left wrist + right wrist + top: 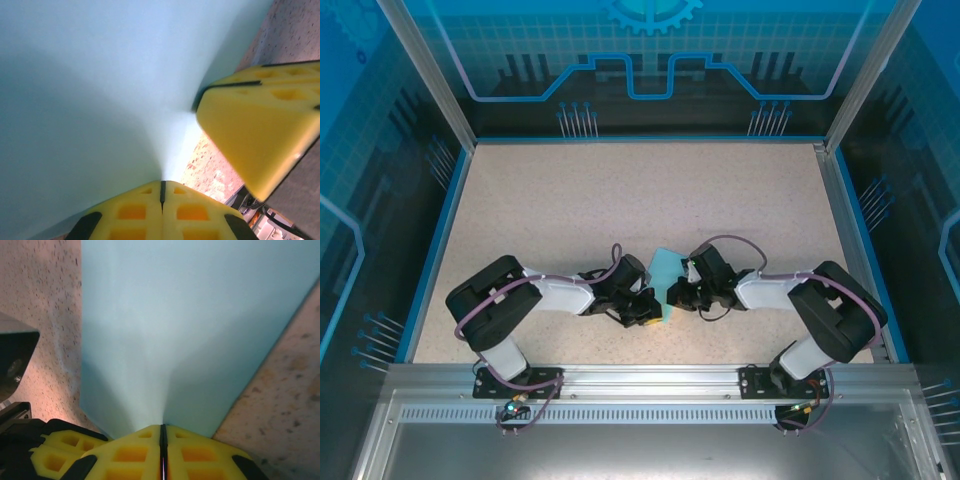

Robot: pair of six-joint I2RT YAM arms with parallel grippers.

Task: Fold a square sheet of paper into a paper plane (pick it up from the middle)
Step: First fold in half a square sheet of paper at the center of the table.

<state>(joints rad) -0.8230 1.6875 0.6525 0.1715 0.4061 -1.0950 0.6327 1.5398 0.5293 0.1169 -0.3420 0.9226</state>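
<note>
Paper [175, 315] under left gripper [161, 187], right gripper [161, 430]

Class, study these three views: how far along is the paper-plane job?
Done: the sheet of paper is on the table, the left hand and the right hand both shut and pressing on it. In hand: it lies flat under their fingertips. Left: no sharp crease or pointed nose shows, so nearly all the folding remains.
</note>
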